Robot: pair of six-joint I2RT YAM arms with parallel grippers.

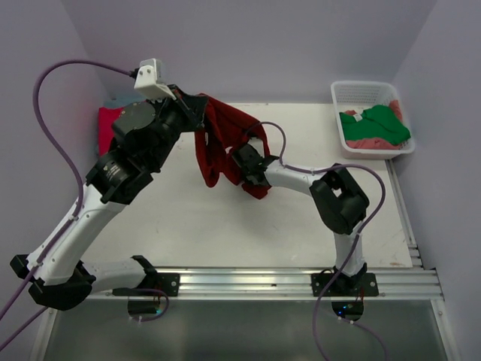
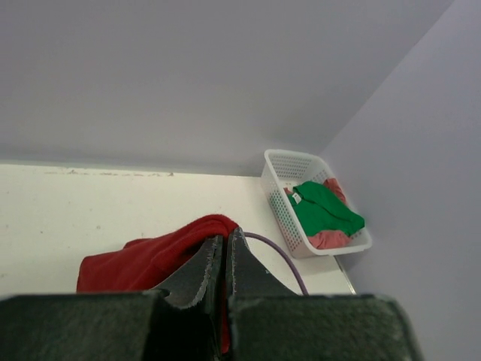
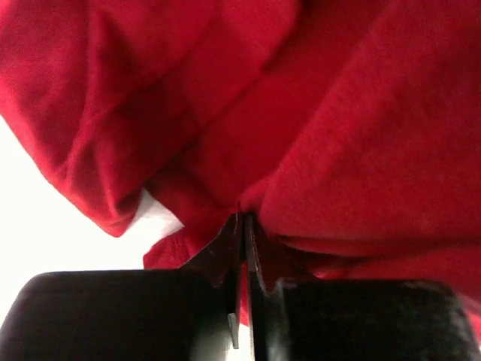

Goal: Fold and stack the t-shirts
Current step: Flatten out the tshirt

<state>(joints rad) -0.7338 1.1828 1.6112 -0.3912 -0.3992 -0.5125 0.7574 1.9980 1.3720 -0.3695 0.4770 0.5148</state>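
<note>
A dark red t-shirt hangs bunched above the table, held between both arms. My left gripper is raised at the back and shut on the shirt's top edge; in the left wrist view a fold of red cloth is pinched between the closed jaws. Lower and to the right, my right gripper is shut on the hanging part of the shirt; its wrist view is filled with the red cloth drawn into the closed jaws. A green t-shirt lies on a salmon-pink one in the basket.
The white lattice basket stands at the table's back right corner, also in the left wrist view as the basket. A folded red-pink shirt lies at the back left, partly hidden by the left arm. Purple walls enclose the table.
</note>
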